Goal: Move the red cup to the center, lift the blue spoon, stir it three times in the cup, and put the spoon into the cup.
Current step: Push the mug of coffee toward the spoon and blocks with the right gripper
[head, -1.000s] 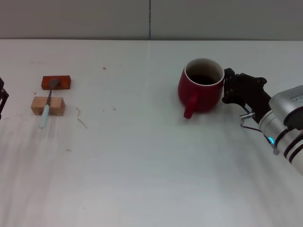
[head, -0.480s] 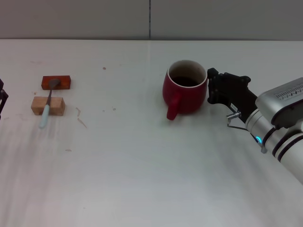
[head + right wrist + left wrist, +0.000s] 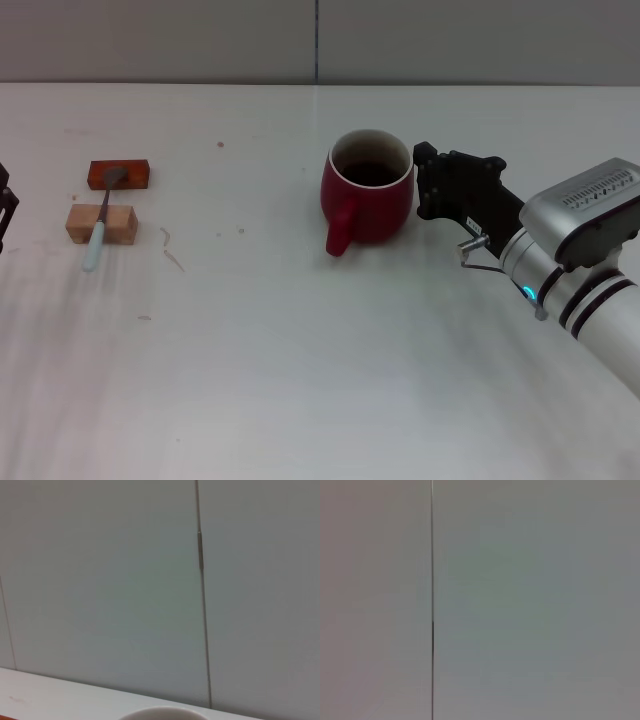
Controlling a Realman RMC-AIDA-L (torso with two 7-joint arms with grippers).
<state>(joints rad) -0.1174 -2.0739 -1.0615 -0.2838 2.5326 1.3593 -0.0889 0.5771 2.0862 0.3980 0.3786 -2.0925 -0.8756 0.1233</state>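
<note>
White table (image 3: 300, 380) carries everything; the right arm reaches in low from the right, its pincer (image 3: 428, 182) pressed against the red cup (image 3: 368, 198) near the middle, seemingly to push it centreward; whether it grips the cup I cannot tell; the left pincer (image 3: 5, 205) waits at the left edge; the blue spoon (image 3: 100, 228) lies bridged across two small blocks (image 3: 102, 200), presumably to ease lifting.

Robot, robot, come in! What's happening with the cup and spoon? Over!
Right gripper against cup, near center. Left gripper parked at table's edge. Spoon untouched on blocks. Path clear.
</note>
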